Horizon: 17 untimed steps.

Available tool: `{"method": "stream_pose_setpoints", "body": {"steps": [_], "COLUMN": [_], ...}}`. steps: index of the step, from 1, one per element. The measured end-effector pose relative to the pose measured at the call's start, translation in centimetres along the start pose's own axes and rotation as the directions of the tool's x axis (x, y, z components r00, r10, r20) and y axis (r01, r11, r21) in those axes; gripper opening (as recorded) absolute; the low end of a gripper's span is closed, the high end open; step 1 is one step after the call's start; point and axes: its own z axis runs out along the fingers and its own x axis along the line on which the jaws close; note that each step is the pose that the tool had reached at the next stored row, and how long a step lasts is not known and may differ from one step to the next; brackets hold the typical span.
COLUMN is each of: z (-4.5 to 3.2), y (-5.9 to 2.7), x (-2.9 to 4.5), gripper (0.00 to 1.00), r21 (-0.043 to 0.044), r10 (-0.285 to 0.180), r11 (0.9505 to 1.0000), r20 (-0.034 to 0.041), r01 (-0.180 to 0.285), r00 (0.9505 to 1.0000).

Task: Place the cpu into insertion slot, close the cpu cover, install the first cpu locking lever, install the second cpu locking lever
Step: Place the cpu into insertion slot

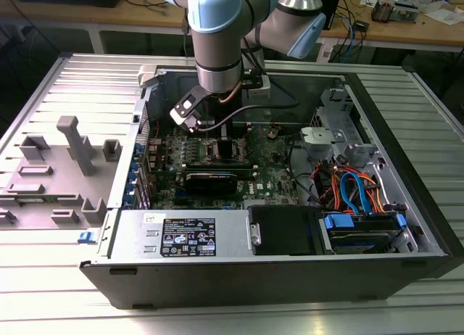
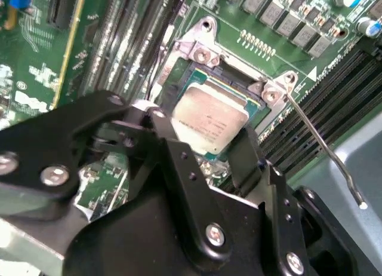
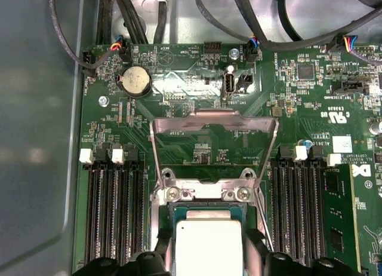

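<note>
Jaws of the gripper [image 3: 208, 253] clamp two opposite edges of the cpu [image 2: 209, 117], which sits at the insertion slot [image 1: 226, 151], just left of centre in the exterior view. Any tilt or skew here could, I judge, jam a corner against the rim. Square, lacking a long axis, it lies flat, metal top up, edges parallel to the memory slots [image 3: 113, 216].

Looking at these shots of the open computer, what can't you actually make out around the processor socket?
Second wrist view: the near side of the square silver-rimmed socket, behind the black tool.
First wrist view: part of the flat silver-grey square chip, cut off by the picture's edge.
Exterior view: the socket's contents, too small and partly behind the pale blue and silver arm.
</note>
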Motion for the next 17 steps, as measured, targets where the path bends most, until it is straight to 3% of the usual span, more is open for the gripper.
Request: {"method": "stream_pose_setpoints", "body": {"steps": [1, 2, 8, 16, 17], "z": [-0.03, -0.04, -0.22, -1.59, -1.77], "y": [-0.01, -0.01, 0.01, 0.17, 0.20], "x": [-0.02, -0.02, -0.02, -0.04, -0.03], "gripper": [0.61, 0.68, 0.68, 0.66, 0.60], "r21": [0.0005, 0.0005, 0.0005, 0.0023, 0.0032], "r10": [0.000, 0.000, 0.000, 0.000, 0.000], "r11": [1.0000, 1.0000, 1.0000, 1.0000, 1.0000], "r20": [0.0012, 0.0013, 0.0014, 0.0014, 0.0014], "r01": [0.000, 0.000, 0.000, 0.000, 0.000], "r00": [1.0000, 1.0000, 1.0000, 1.0000, 1.0000]}}
